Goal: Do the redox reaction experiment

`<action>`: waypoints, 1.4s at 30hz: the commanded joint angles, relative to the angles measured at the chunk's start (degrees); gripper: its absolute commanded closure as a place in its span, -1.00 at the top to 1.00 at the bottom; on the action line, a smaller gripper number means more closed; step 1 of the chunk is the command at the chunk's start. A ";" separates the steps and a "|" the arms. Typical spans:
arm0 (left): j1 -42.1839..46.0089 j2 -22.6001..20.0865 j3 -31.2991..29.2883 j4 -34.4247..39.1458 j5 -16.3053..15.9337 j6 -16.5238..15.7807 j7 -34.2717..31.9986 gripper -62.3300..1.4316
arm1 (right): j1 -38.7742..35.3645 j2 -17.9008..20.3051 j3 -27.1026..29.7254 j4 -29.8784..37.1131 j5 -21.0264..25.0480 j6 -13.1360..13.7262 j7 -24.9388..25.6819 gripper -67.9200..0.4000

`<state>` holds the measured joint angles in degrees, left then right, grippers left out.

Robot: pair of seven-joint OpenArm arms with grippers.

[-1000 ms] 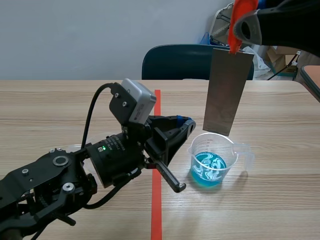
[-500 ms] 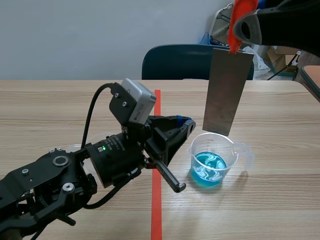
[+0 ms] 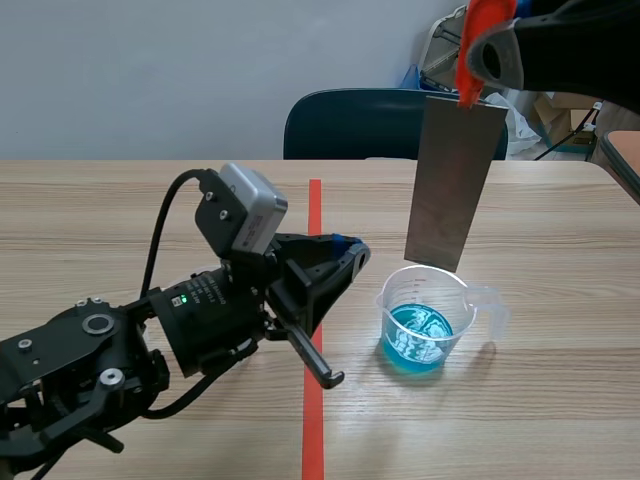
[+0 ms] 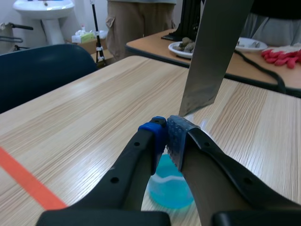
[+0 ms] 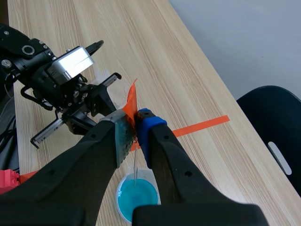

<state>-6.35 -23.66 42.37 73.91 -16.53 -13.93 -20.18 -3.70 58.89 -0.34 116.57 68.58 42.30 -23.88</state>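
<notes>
The left arm (image 3: 200,310) has drawn back toward 8 o'clock in the scene view since a second ago. The left jaws now sit a little farther from the beaker (image 3: 428,300), which lies at their 4 o'clock. The plate (image 3: 452,185), the beaker and the right arm (image 3: 565,45) have not shifted.

The left jaws are closed on nothing, pads together (the left wrist view shows only a thin slit between them). They hang over the tape line (image 3: 313,440) and point toward the beaker.

The right jaws, raised at the scene's 1 o'clock, are clamped on the orange clip (image 3: 482,40), and the grey plate hangs from it. The plate's long axis is nearly upright. Its top leans slightly to 1 o'clock and its lower end points down toward 7 o'clock, at the beaker. The lower edge hangs by the beaker's far rim, above the blue liquid (image 3: 418,338); whether it touches the rim cannot be told.

The beaker stands upright on the table (image 3: 560,410), at 3 o'clock of the tape line, with its handle toward 3 o'clock.
</notes>
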 commanded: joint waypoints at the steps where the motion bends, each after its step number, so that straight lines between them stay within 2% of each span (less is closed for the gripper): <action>1: 0.00 -0.85 0.02 1.03 -0.37 -0.20 -1.01 -0.38 | 0.55 0.76 0.44 0.28 0.66 0.42 1.09 -0.97; 4: 0.00 -2.49 0.02 1.03 -0.37 -0.74 -1.90 0.28 | 0.55 0.76 0.44 0.28 0.66 0.42 1.09 -0.97; 5: 0.02 -3.10 0.02 1.03 -0.28 -0.72 -2.23 0.58 | 0.55 0.76 0.44 0.28 0.66 0.42 1.09 -0.97; 6: 0.02 -3.78 0.02 1.03 -0.42 -0.74 -2.58 0.99 | 0.55 0.76 0.44 0.28 0.66 0.42 1.09 -0.97; 11: 1.29 -7.80 -0.42 1.20 -0.42 -0.81 -2.75 1.00 | 0.55 0.76 0.44 0.28 0.66 0.42 1.09 -0.97; 16: 4.79 -14.67 -3.08 2.67 -0.63 -0.87 -8.46 1.00 | 0.55 0.76 0.44 0.28 0.66 0.42 1.09 -0.97; 18: 6.34 -17.92 -4.61 4.68 -1.46 -1.88 -8.94 1.00 | 0.55 0.76 0.44 0.28 0.66 0.42 1.09 -0.97; 22: 9.55 -24.74 -7.32 9.60 -5.55 -3.85 -8.90 1.00 | 0.55 0.76 0.44 0.28 0.66 0.42 1.09 -0.97; 27: 15.02 -33.09 -10.27 15.06 -9.51 -3.85 -9.07 1.00 | 0.55 0.76 0.44 0.28 0.66 0.42 1.09 -0.97; 31: 20.87 -38.71 -12.87 16.59 -11.37 -3.82 -13.86 1.00 | 0.55 0.76 0.44 0.28 0.66 0.42 1.07 -0.97; 38: 32.06 -45.05 -16.63 16.52 -14.80 -3.76 -22.18 1.00 | 0.55 0.76 0.44 0.28 0.66 0.42 1.07 -0.97; 42: 36.79 -45.77 -17.97 15.87 -18.93 -3.52 -26.84 1.00 | 0.55 0.76 0.44 0.28 0.66 0.42 1.09 -0.97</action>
<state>30.63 -70.02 24.80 89.82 -35.00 -17.58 -45.78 -3.70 58.89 -0.34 116.57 68.58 42.30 -23.88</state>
